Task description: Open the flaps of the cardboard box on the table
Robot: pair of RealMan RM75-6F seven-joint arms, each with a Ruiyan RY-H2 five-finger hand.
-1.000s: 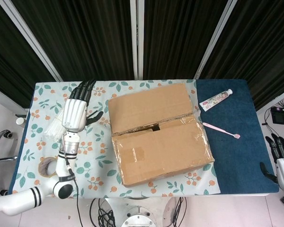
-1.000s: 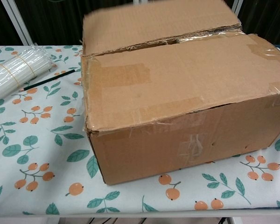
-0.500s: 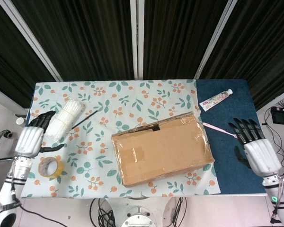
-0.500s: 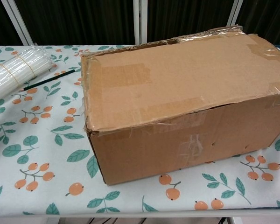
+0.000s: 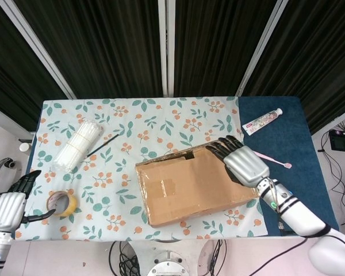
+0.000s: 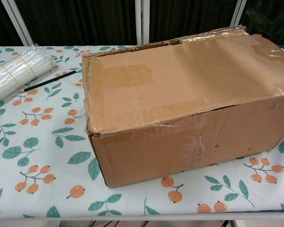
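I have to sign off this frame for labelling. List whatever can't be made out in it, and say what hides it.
- Inside of the cardboard box: hidden in both views by its near flap.
- Contact of the right hand with the box: head view shows only its back; the chest view misses it.
- Left hand: partly cut off by the head view's corner.
- Toothpaste tube print: too small to read.
- Bundle of white sticks: cut off by the chest view's left edge.

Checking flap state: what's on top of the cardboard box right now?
The right hand is over the cardboard box at its right end; contact can't be confirmed. One flap still lies closed, hiding the inside.
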